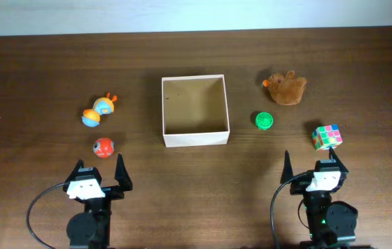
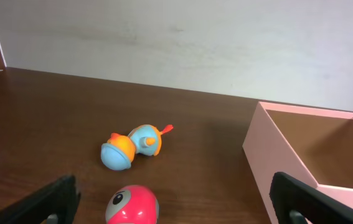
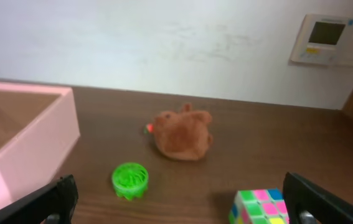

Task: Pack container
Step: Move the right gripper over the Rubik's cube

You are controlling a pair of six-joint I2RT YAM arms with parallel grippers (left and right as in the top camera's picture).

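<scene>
The container (image 1: pixel 195 139) is a square pink-walled box with a tan inside, empty, at the table's middle; it also shows in the left wrist view (image 2: pixel 269 155) and the right wrist view (image 3: pixel 45 137). Left of it lie a blue-and-orange toy (image 1: pixel 98 111) (image 2: pixel 131 145) and a red ball toy (image 1: pixel 104 147) (image 2: pixel 132 205). Right of it lie a brown plush (image 1: pixel 286 88) (image 3: pixel 182 134), a green ridged wheel (image 1: pixel 264 120) (image 3: pixel 129 179) and a colour cube (image 1: pixel 326 136) (image 3: pixel 260 207). My left gripper (image 1: pixel 100 173) (image 2: pixel 176 202) is open, just in front of the red ball. My right gripper (image 1: pixel 311 166) (image 3: pixel 182 202) is open, near the cube.
A white wall runs along the table's far edge. A wall thermostat panel (image 3: pixel 325 39) hangs at the back right. Both arm bases stand at the near edge with black cables.
</scene>
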